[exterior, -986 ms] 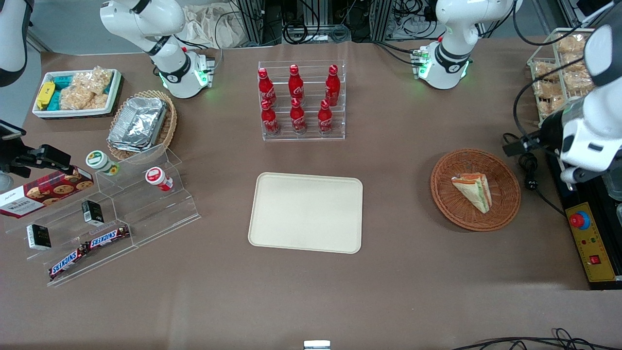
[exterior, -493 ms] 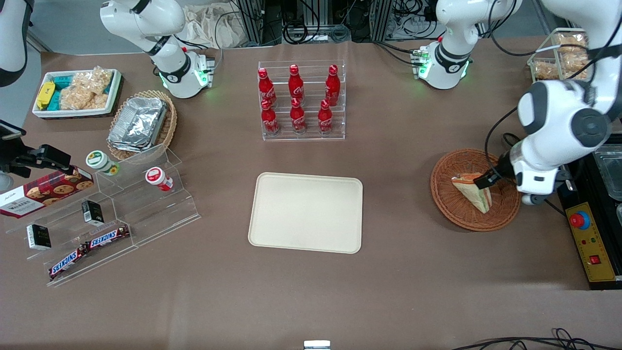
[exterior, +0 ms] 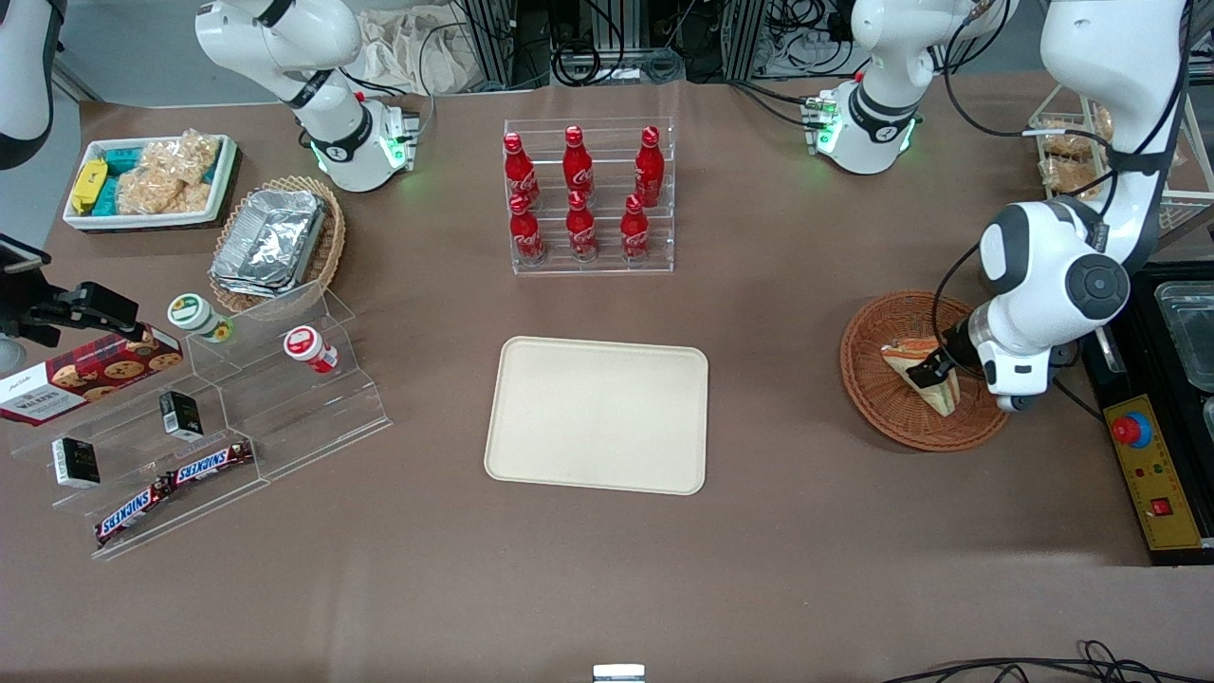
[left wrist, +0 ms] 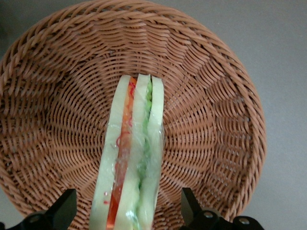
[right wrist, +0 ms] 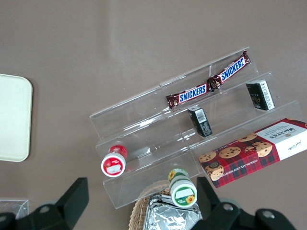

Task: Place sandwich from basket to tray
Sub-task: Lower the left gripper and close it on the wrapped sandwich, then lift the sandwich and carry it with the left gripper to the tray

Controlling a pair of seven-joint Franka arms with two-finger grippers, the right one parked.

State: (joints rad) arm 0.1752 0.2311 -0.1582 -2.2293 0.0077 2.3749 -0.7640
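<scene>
The sandwich point(left wrist: 132, 158) lies in the basket point(left wrist: 211, 96) with its layered edge facing up, orange-red filling on one side and green on the other, while the gripper point(left wrist: 129, 211) straddles it with fingers point(left wrist: 64, 208) spread wide, apparently not touching the wrap.

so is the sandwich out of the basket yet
No, the sandwich lies in the basket. The gripper is low over it, fingers open, one each side, not touching. The tray holds nothing.
</scene>
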